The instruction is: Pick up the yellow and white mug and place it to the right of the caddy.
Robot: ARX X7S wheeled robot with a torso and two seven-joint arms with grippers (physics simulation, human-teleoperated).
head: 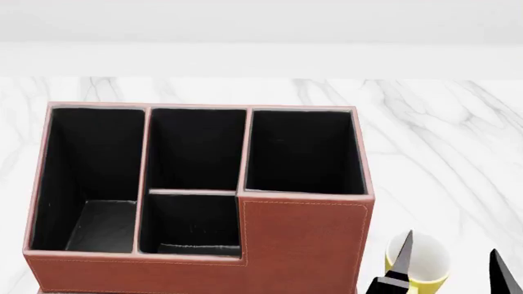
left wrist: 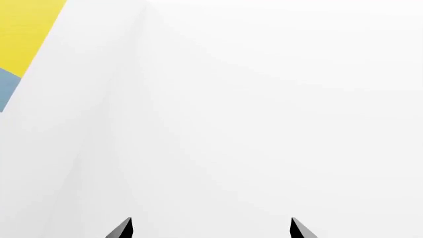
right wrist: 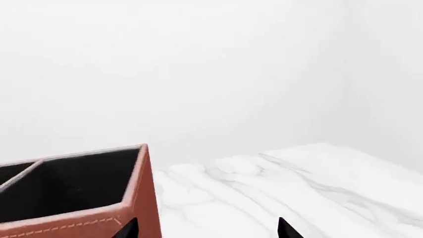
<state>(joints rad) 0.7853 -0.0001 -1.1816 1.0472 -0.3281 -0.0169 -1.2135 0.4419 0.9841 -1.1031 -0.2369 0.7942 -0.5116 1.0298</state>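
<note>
Fingers [head: 406,254] of R gripper [head: 454,260] open above mug [head: 423,264].

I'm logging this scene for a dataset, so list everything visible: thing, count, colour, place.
caddy: one, reddish-brown with four black-lined compartments, centre-left on the table.
yellow and white mug: one, yellow outside, white inside, just right of the caddy's front corner, partly behind a claw finger.
marble table: one, white with grey veins, under everything.
wall: white, behind the table.
yellow and blue patch: one, corner of the left wrist view; unidentifiable.
right claw: one, black, open, fingers above the mug.
left claw: one, black, tips apart, facing white surfaces.
</note>
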